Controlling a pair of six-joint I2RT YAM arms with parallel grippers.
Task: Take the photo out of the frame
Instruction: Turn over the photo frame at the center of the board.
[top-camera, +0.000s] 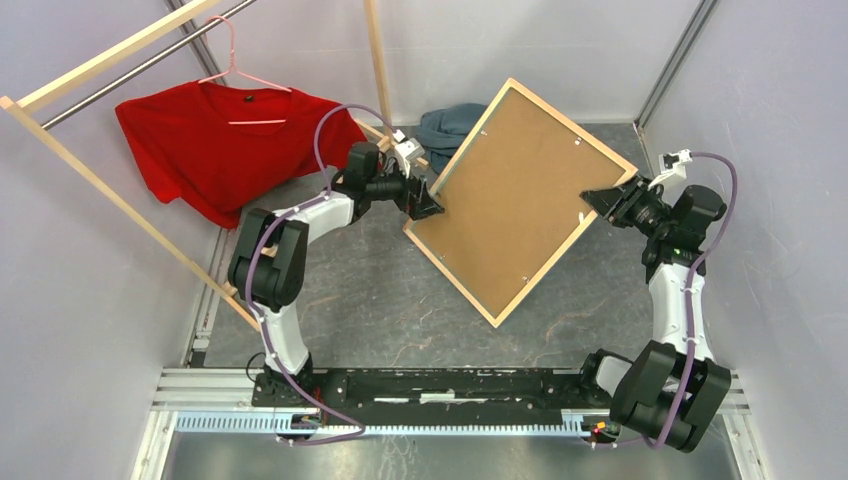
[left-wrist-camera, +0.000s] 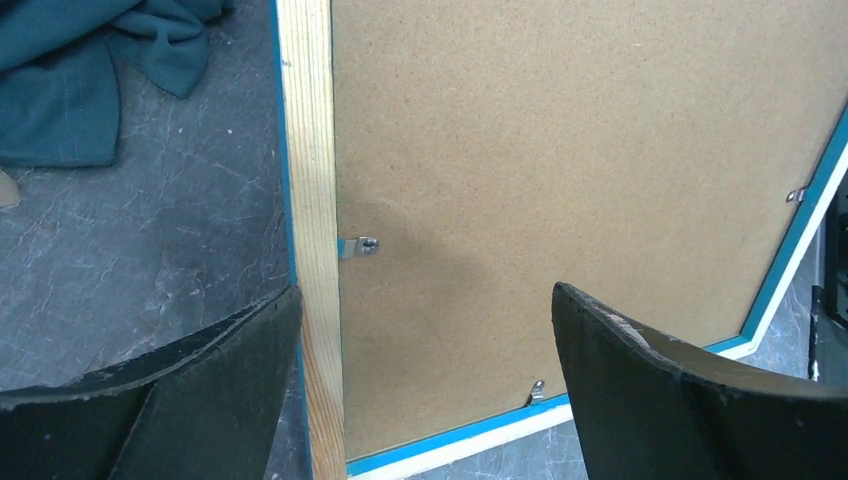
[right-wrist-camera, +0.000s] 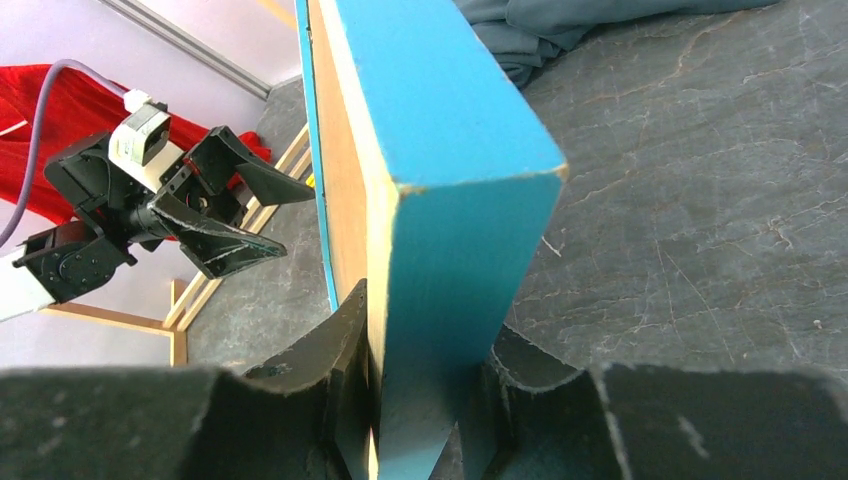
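The frame hangs tilted above the table with its back toward the top camera. Its pale wood edge and blue side show in the wrist views. A plain brown backing board fills it, held in by small metal clips. The photo is hidden behind that board. My right gripper is shut on the frame's right corner, its fingers pressing both faces. My left gripper stands wide open at the frame's left edge. One finger is outside the wood rail, the other over the board.
A red shirt on a pink hanger hangs from a wooden clothes rack at the back left. A teal cloth lies bunched on the dark table behind the frame. Pale walls close in on both sides.
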